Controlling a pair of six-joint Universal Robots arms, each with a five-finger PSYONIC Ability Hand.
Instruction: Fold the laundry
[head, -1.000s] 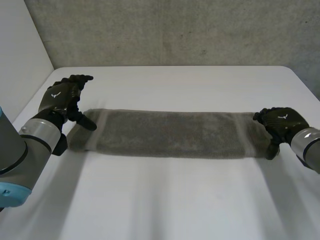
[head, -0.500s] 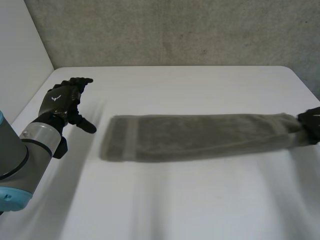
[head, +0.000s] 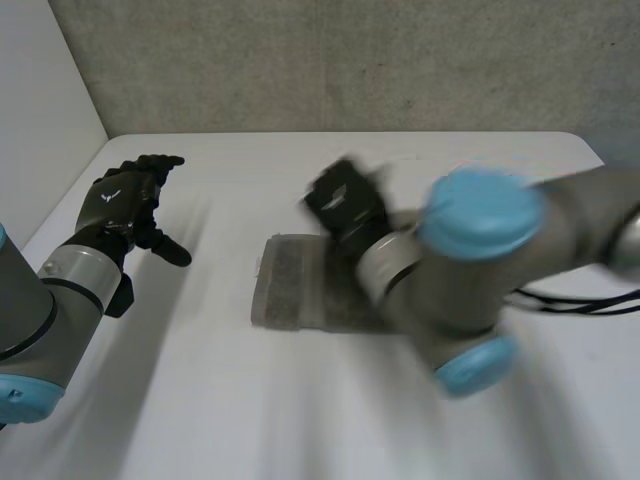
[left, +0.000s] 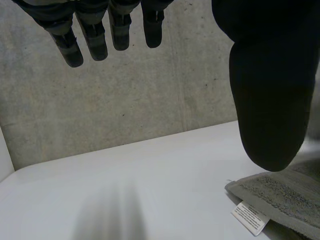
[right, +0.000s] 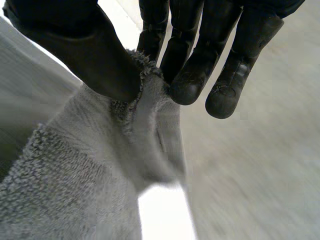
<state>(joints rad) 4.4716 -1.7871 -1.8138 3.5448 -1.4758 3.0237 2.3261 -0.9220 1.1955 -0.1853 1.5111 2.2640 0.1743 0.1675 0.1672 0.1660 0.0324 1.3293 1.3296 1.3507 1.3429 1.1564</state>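
A grey towel lies on the white table, folded into a long strip, its left end on the tabletop. My right hand has crossed above it toward the left, and the right arm covers the rest of the strip. In the right wrist view the thumb and fingers pinch the towel's end, which hangs below them. My left hand hovers at the table's left, apart from the towel, fingers straight. The towel's corner with a white label lies beyond that hand's thumb.
A grey concrete wall stands behind the table's far edge. A white panel rises at the table's left side. Bare tabletop spreads in front of the towel and around my left hand.
My right hand has closed on the towel's right end and swept it leftward over the strip. The towel's left end slid to the right. My left hand has stayed in place.
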